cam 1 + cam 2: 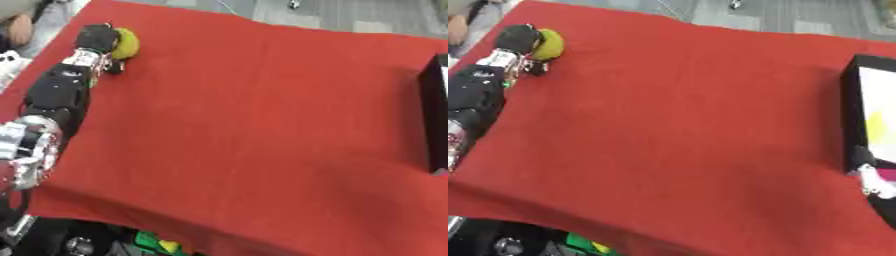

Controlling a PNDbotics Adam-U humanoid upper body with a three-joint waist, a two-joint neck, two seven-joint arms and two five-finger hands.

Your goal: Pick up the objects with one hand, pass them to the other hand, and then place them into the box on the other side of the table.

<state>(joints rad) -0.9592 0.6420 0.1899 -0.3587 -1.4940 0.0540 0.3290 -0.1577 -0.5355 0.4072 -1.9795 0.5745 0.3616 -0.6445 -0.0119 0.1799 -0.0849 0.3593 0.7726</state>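
A: Where is the left hand (98,39)?

B: At the far left corner of the red cloth (254,125), at the end of the black and silver arm (54,95) that reaches up along the left edge. It sits right against a yellow-green ball (125,43).

A: Is it holding the ball?

B: The hand touches it, with the ball on its right side, but I cannot tell whether the fingers curl round it or lie straight. The hand shows only as a dark lump.

A: Is the ball off the cloth?

B: That is not clear either. It is at the cloth's far left, well apart from the box.

A: And the box (852,115)?

B: At the right edge of the table, black walls, pale inside, with a yellowish patch in it.

A: The right hand (875,182)?

B: Only a bit of it shows in the right eye view, low at the right edge, just beside the box's near corner. Its fingers cannot be made out.
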